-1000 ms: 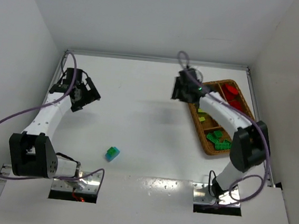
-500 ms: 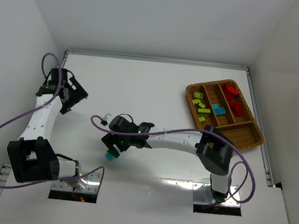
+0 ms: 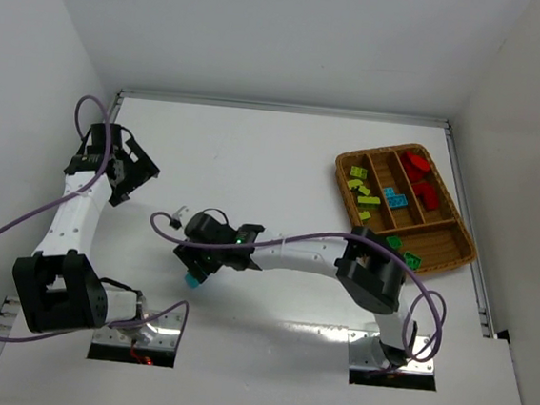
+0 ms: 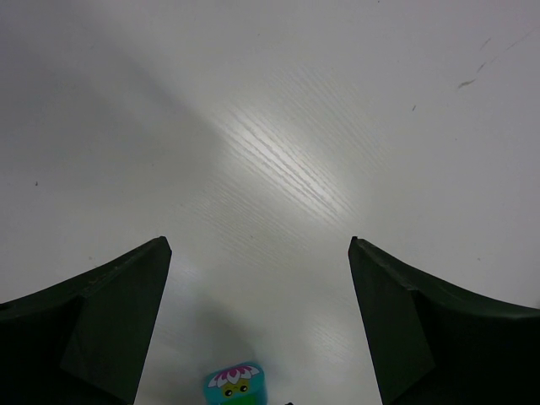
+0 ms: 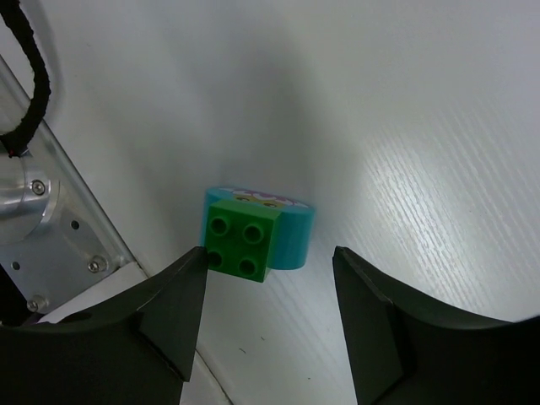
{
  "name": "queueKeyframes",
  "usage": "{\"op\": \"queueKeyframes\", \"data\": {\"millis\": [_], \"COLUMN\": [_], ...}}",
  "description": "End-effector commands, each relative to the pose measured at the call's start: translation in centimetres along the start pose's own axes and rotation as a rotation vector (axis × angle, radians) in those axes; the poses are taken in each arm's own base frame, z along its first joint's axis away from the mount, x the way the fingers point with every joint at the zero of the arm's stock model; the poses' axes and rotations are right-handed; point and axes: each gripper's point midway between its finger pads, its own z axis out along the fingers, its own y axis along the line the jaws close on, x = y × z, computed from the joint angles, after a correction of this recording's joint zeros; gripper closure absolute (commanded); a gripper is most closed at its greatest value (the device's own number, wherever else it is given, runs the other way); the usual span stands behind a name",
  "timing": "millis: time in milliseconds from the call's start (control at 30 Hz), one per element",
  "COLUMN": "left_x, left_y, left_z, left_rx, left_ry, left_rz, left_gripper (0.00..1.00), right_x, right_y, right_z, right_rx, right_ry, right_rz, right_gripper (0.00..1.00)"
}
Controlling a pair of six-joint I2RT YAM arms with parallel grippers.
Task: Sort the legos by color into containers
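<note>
A green two-by-two lego stuck to a rounded cyan piece with a flower print (image 5: pixel 257 232) (image 3: pixel 190 280) lies on the white table near the left arm's base. My right gripper (image 5: pixel 270 253) is open, its jaws just short of this brick, one on each side, not touching it. In the top view the right gripper (image 3: pixel 197 261) hovers over it. My left gripper (image 3: pixel 135 172) is open and empty at the far left; its wrist view shows the cyan piece (image 4: pixel 236 386) at the bottom edge. The wicker tray (image 3: pixel 458 242) holds red (image 3: pixel 418 175), yellow-green (image 3: pixel 360 186), cyan (image 3: pixel 395 197) and dark green (image 3: pixel 401 253) bricks in separate compartments.
The right arm stretches across the front of the table from its base (image 3: pixel 391 353) to the brick. The left arm's base plate (image 5: pixel 59 245) lies close beside the brick. White walls enclose the table on three sides.
The right arm has swung from the tray at the right across to the green-and-cyan brick at the near left. The left arm pulled back a little toward the left wall.
</note>
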Motion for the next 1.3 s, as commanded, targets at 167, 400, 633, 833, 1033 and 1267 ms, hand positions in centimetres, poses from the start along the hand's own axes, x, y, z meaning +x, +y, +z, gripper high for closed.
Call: {"op": "queueKeyframes", "data": {"millis": [167,400,633,833,1033,1267], "left_x": [-0.4,-0.4,-0.5,-0.6,-0.6,-0.5], "left_y": [-0.2,-0.2,-0.3,-0.3,-0.3,-0.4], "left_z": [-0.7,-0.7,-1.0,-1.2,-1.2,-1.2], "left_rx": [0.025,0.025,0.031,0.036,0.036,0.043], "left_ry": [-0.019,-0.019,-0.027,-0.034,-0.034,-0.029], "left_rz": [0.000,0.000,0.000,0.009,0.009,0.009], "left_gripper": [0.07,0.07,0.07,0.07,0.07,0.07], "right_x": [-1.4,-2.8,-2.4,-1.4,-1.0,-1.4], "right_y": [0.7,1.4,1.6,1.7,2.1,1.3], "right_z": [-0.9,-2.7,-1.8,0.0,1.1,1.4], "right_rx": [0.046,0.035,0.032,0.024,0.020,0.070], "right_ry": [-0.071,-0.129,-0.087,-0.038,-0.030,-0.038], "right_rz": [-0.031,-0.023,-0.028,-0.061,-0.069,-0.069], "right_gripper": [0.39,0.35,0.30,0.30,0.41,0.71]}}
